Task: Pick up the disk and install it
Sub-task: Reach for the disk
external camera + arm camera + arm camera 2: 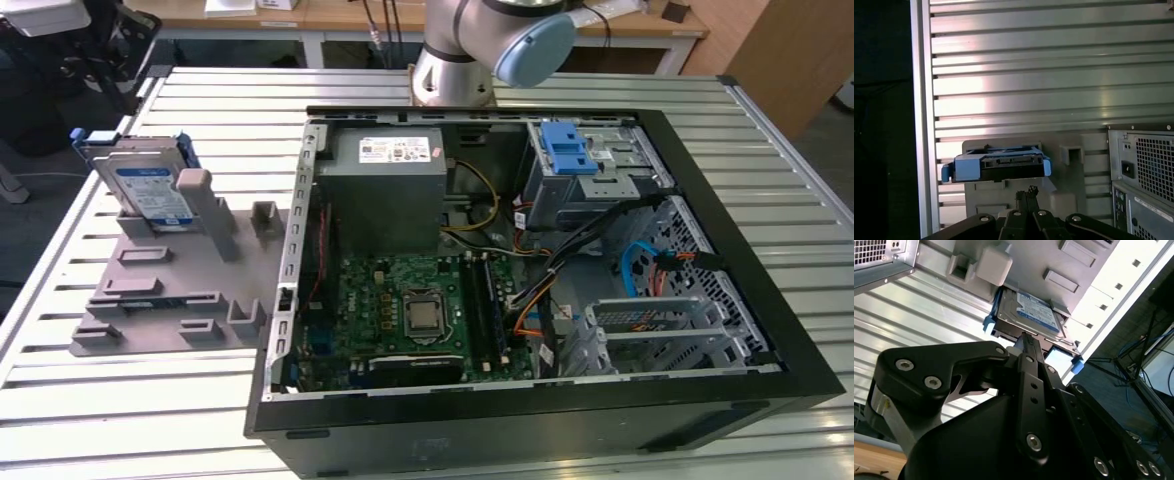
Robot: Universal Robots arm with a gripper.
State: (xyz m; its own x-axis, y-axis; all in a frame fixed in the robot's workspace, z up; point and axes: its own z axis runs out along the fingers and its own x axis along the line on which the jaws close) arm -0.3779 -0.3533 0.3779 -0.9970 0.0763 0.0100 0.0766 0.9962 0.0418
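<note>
One slatted surface [134, 400]. One open computer case [534, 425], off to the tool's side. One grey holder [147, 300]. One disk [147, 190], upright in holder, ahead of tool, not yet picked up or installed. One tool [1026, 191], fingers closed, empty, apart from disk.

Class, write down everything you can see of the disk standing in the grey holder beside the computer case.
The disk is a flat silver rectangle, metal by its look, with a blue-and-white label on its broad face and a blue plastic carrier framing it. It stands on edge, slightly tilted, in the grey holder on the slatted table, at the exterior view's left of the open computer case. The holder's posts touch it; the claw is apart from it.
</note>
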